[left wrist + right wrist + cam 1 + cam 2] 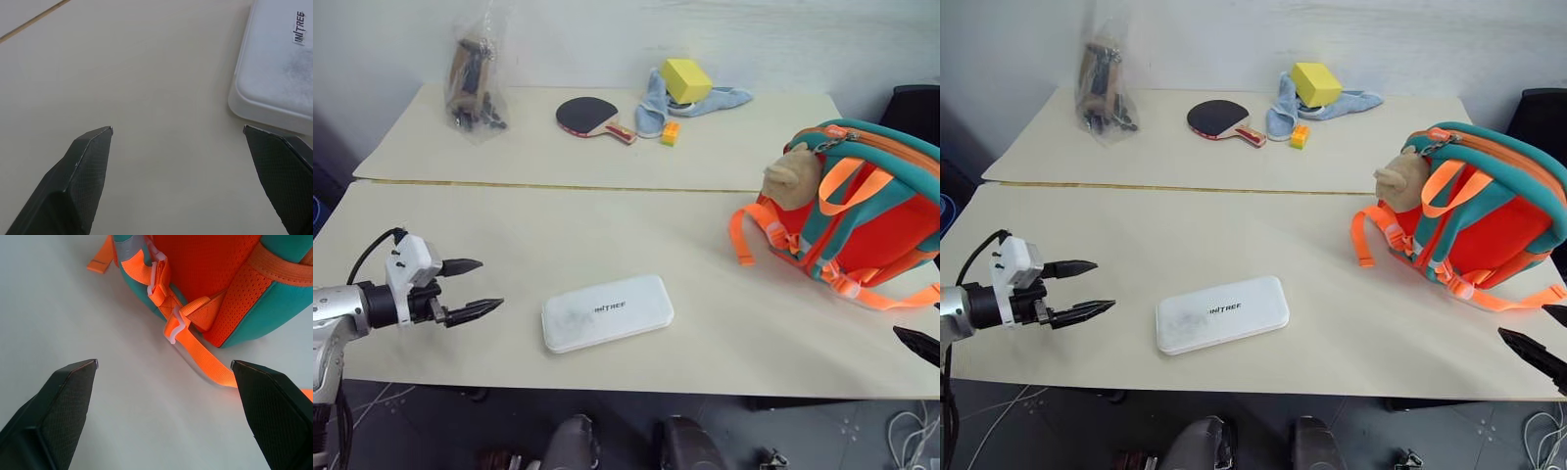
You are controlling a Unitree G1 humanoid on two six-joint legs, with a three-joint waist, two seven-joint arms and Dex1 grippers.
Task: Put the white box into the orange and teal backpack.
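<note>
The white box [607, 312] is laid flat near the front edge of the near table [607, 235], with small dark lettering on its lid. The left gripper [473, 290] is held just to its left, fingers spread wide and nothing between them; bare tabletop is seen between gripper and box. The orange and teal backpack [862, 220] is set well to the right, a tan plush charm [793, 176] hung at its top, and its right side is cut off by the frame. The right gripper [164, 364] is aimed at its straps, fingers parted and empty. On the far table [558, 137] a paddle [592, 117], a yellow cube [686, 79] on a blue cloth [656, 108], a small orange block [671, 132] and a clear bag [475, 83] are placed; the bag's contents cannot be made out.
</note>
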